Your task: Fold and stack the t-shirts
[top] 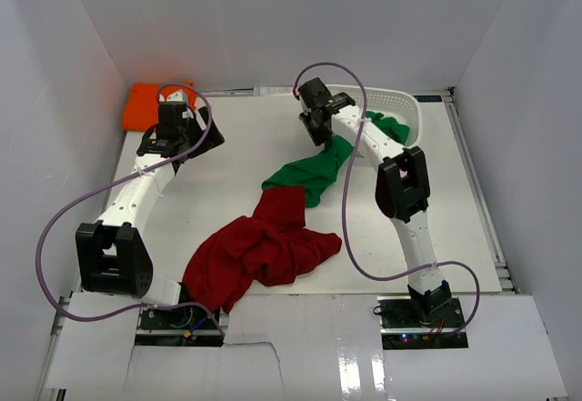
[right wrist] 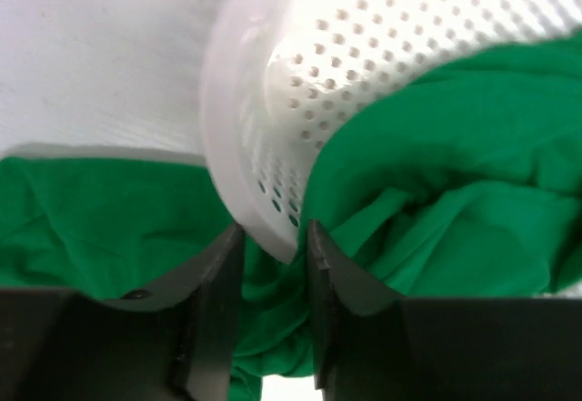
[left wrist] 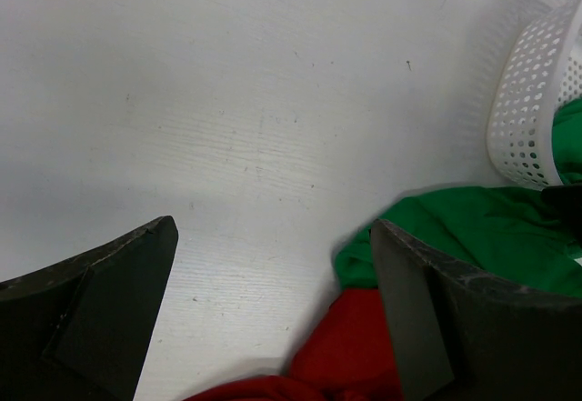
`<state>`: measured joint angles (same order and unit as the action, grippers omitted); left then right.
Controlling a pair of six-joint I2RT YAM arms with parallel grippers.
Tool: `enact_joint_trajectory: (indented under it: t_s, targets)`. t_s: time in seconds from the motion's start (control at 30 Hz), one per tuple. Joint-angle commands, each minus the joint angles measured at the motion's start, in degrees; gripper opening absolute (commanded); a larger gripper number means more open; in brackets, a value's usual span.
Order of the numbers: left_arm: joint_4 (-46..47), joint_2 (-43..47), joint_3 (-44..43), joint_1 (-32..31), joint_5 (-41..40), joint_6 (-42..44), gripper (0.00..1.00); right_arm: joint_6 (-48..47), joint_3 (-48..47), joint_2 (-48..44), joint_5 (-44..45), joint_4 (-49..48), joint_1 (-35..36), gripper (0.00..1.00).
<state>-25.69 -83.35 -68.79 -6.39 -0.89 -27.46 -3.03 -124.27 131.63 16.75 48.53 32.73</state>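
Three shirts in play: orange t-shirt (top: 150, 105) far left, dark red t-shirt (top: 259, 251) heaped up front, green t-shirt (top: 314, 169) spilling from the basket (top: 400, 101). Left gripper (left wrist: 273, 226) gapes wide above the table (left wrist: 227, 101). Right gripper (right wrist: 273, 237) is narrow, astride basket rim and green cloth (gripping? cannot tell).

The left arm (top: 136, 192) reaches forward, its left gripper (left wrist: 273, 226) spread wide. The right arm (top: 406, 203) stretches ahead, the right gripper (right wrist: 273, 242) with jaws drawn narrow.
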Motion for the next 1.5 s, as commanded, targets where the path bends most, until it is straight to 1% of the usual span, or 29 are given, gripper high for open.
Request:
enact_joint_trajectory:
  t_s: [0.0,0.07,0.13,0.2,0.33,0.4,0.43,0.57,0.67,0.83,0.87,0.9,0.97,1.03,1.07,1.13,1.17,1.23,1.4,1.47]
  targets:
    - [0.0,1.3,-0.5,-0.2,-0.3,0.5,0.98,0.6,2.9,-1.6,0.8,-2.3,-3.5,0.3]
    - [-0.1,1.3,-0.4,-0.2,-0.3,0.6,0.98,0.8,3.9,-2.1,-0.2,-2.7,-5.0,0.23]
    - [0.0,1.3,-0.4,-0.2,-0.3,0.6,0.98,0.8,5.3,-2.5,-0.8,-3.4,-6.6,0.19]
    - [0.1,1.3,-0.3,-0.2,-0.3,0.6,0.98,1.4,5.7,-3.1,-0.1,-3.2,-8.1,0.08]
    - [0.1,1.3,-0.3,-0.2,0.1,0.6,0.98,5.6,4.3,-3.8,0.1,-3.4,-10.9,0.08]
    - [0.1,1.3,-0.3,-0.2,0.1,0.6,0.98,6.3,2.6,-3.1,0.1,-3.3,-12.2,0.08]
    - [0.2,1.3,-0.2,-0.2,0.2,0.6,0.98,6.6,0.6,-2.8,1.6,-3.1,-12.7,0.08]
    - [0.3,1.7,0.3,-0.2,0.0,0.7,0.98,6.0,-3.6,-0.7,0.4,-2.0,-17.4,0.08]
    - [0.6,2.0,0.5,-0.2,0.0,0.7,0.98,4.5,-4.5,-0.6,-0.3,-2.3,-21.4,0.08]
    - [0.6,1.6,0.3,-0.2,0.4,0.7,0.98,3.3,-5.5,-1.6,1.1,-4.7,-26.4,0.08]
    - [0.6,1.5,0.4,-0.2,0.6,0.7,0.98,3.3,-5.6,-1.8,0.8,-5.0,-27.4,0.31]
    - [0.6,1.6,0.4,-0.2,0.6,0.7,0.98,3.3,-5.5,-2.3,0.9,-5.5,-27.4,0.48]
    - [0.6,1.6,0.4,-0.2,0.7,0.7,0.98,1.7,-4.4,-4.7,-0.1,-6.9,-26.8,0.95]
    - [0.6,1.5,0.3,-0.2,0.8,0.7,0.98,1.4,-1.3,-6.9,-1.5,-8.2,-25.7,0.98]
    - [0.6,1.5,0.3,-0.2,0.8,0.7,0.98,0.9,-0.2,-9.2,-1.3,-9.5,-24.0,0.98]
    - [0.6,1.5,0.3,-0.2,0.8,0.7,0.98,-1.7,2.7,-11.9,1.3,-10.1,-21.6,0.98]
    - [0.6,1.6,0.3,-0.2,0.8,0.7,0.98,-2.6,3.3,-12.5,2.3,-9.8,-19.0,0.98]
    - [0.6,1.7,0.3,-0.2,0.8,0.7,0.98,-3.4,4.9,-13.9,2.8,-8.6,-16.7,0.98]
    - [0.6,2.0,0.4,-0.2,0.8,0.7,0.98,-1.3,7.0,-13.3,-2.1,-1.3,-11.3,0.97]
    - [0.6,1.9,0.4,-0.2,0.8,0.7,0.98,-0.9,7.5,-10.8,-1.7,1.0,-9.6,0.96]
